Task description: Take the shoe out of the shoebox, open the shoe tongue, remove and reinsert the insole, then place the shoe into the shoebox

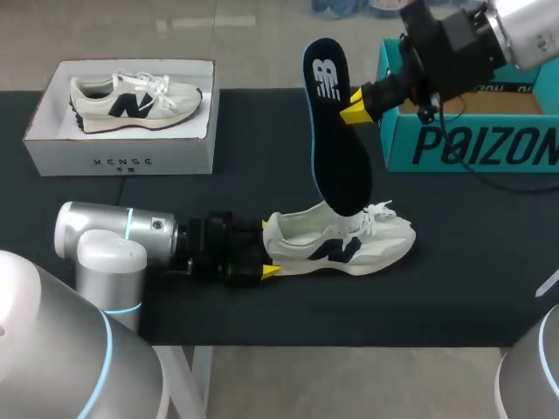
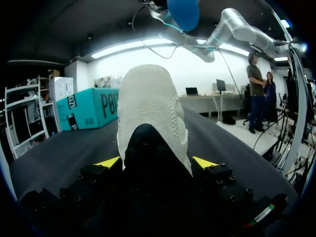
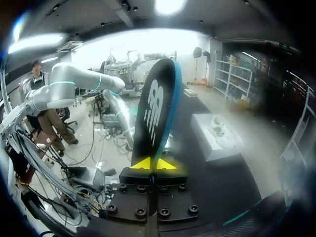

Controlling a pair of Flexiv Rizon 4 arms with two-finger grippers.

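Head view: our left arm enters from the lower left of the frame. Its silver forearm lies level and low over the black table (image 1: 472,279), with the wrist pointing toward the frame's right. The left gripper (image 1: 266,249) sits at the heel of the white mesh sneaker (image 1: 341,244), one yellow tip on each side of it. The sneaker stands upright on its sole at centre frame, toe toward the right.

Our right arm enters from the upper right corner and angles down and leftward above the teal cardboard shoebox (image 1: 472,144), which stands open at the upper right. The right gripper (image 1: 356,106) clamps the long dark insole with a blue edge (image 1: 336,131) by its right edge, near the upper end. The insole stands nearly vertical at upper centre, printed heel end up. Its lower end hangs in the air above the sneaker.

At the upper left a white open box (image 1: 122,153) holds a second sneaker (image 1: 135,98) lying on its side.

Left wrist view: the left gripper (image 2: 157,163) has its two tips spread to heel width. Both tips press the sneaker (image 2: 150,108), which extends straight ahead of the fingers. The teal cardboard shoebox (image 2: 89,108) stands beyond and to one side.

Right wrist view: the right gripper (image 3: 153,164) has its tips almost together, and only the thin insole (image 3: 158,108) separates them. The insole rises straight ahead of the fingers.
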